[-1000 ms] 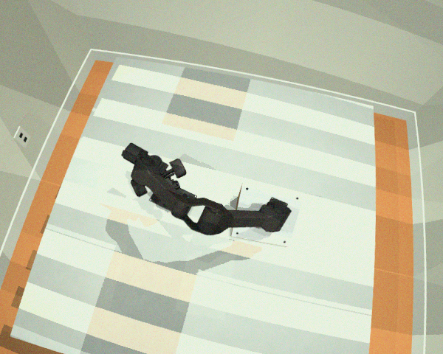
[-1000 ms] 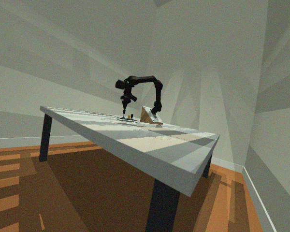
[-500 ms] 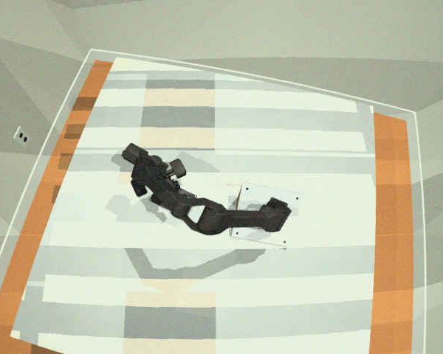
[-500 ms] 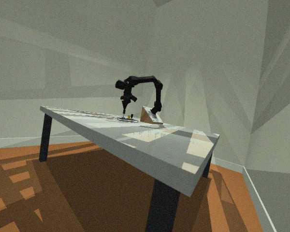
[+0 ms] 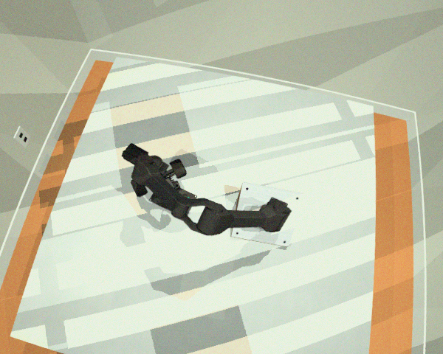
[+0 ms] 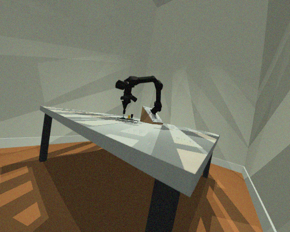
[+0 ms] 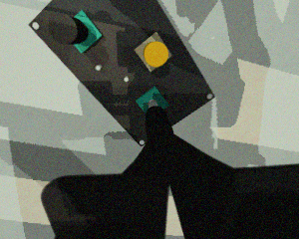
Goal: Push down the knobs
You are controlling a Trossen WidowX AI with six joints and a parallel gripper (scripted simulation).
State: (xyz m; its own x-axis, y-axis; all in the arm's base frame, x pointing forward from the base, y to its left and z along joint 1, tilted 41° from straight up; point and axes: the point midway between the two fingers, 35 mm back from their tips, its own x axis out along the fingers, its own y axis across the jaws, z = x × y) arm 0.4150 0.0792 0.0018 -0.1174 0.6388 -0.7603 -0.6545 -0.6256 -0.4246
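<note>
Dark grey circuit board (image 7: 115, 70) with white corner dots; two teal potentiometer bases, one (image 7: 88, 31) under a black knob (image 7: 65, 28); yellow round cap (image 7: 155, 54) on a tan square; black gripper (image 7: 156, 117); table (image 5: 309, 160) patterned in pale green, grey and beige stripes

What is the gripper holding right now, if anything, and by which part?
Nothing is held. The gripper has its jaws shut together on nothing, their tip over the green potentiometer at the near edge of the circuit board.
</note>
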